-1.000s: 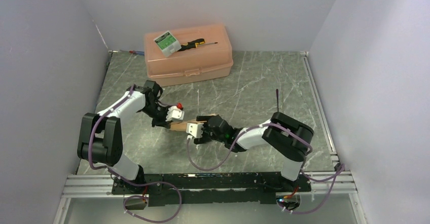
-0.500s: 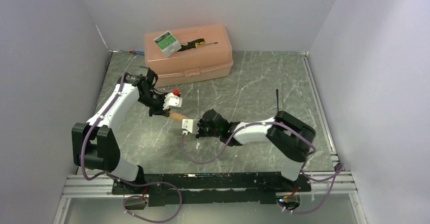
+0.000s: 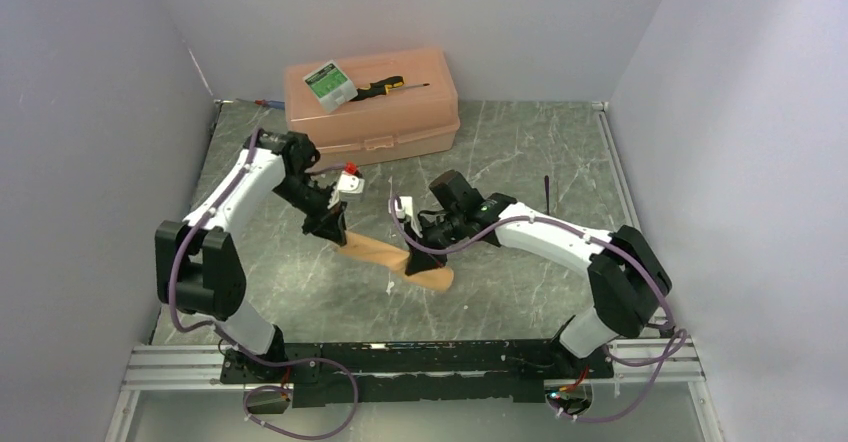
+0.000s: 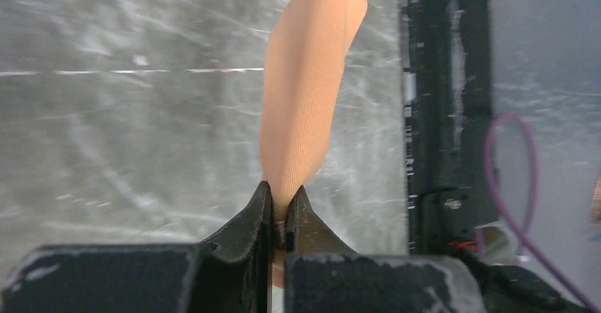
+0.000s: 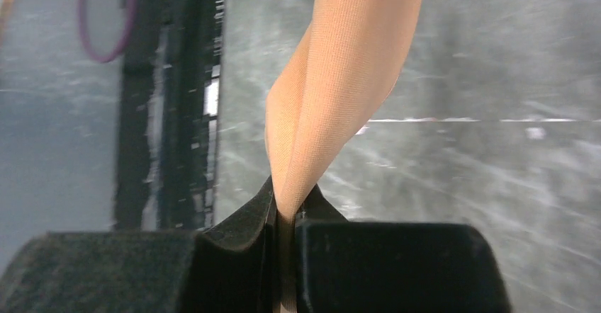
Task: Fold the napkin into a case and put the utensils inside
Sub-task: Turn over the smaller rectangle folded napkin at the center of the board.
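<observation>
1. We count one napkin (image 3: 396, 258), a peach-orange cloth drawn into a twisted band and slung between the two arms, above the middle of the table (image 3: 520, 162) towards its near edge.
2. We count two grippers. The left gripper (image 4: 281, 201) has its fingers pressed together on one end of the napkin. The right gripper (image 5: 287, 201) pinches it short of the other end the same way.
3. We make out one slim dark utensil (image 3: 546, 188) on the right half of the table, well apart from the cloth. We cannot tell what kind it is.
4. One peach plastic box (image 3: 400, 134) stands at the far edge, left of centre, lid shut.
5. On its lid lie one small green-and-white box (image 3: 330, 84) and, just beside it, one screwdriver (image 3: 385, 86) with a black-and-yellow handle.
6. The small box bears a printed label, too small for us to read. We find no other writing that can be read.
</observation>
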Controlling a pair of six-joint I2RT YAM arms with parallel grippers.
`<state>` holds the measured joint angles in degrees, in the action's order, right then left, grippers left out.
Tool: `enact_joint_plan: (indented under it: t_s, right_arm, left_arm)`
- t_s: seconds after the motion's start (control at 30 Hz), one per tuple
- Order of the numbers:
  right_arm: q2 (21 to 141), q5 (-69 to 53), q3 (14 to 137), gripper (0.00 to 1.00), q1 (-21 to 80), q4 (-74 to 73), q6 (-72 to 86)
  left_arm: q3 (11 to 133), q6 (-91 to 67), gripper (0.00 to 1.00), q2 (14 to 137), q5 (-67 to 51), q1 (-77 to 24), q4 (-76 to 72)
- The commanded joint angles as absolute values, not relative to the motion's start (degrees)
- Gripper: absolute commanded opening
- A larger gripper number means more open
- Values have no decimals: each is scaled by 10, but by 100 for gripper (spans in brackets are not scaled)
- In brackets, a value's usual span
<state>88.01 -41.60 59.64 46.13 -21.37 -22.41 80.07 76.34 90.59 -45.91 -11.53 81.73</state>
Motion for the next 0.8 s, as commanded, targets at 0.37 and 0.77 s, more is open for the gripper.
enact_joint_plan:
  t_s: [0.37, 0.77]
  right_arm:
    - [1192, -587, 733, 14, 439, -454, -311]
    - [1123, -500, 693, 100, 399, -354, -243]
  left_arm:
    - [782, 709, 3, 1119, -461, -101, 907]
    - [836, 616, 3, 1261, -449, -73, 863]
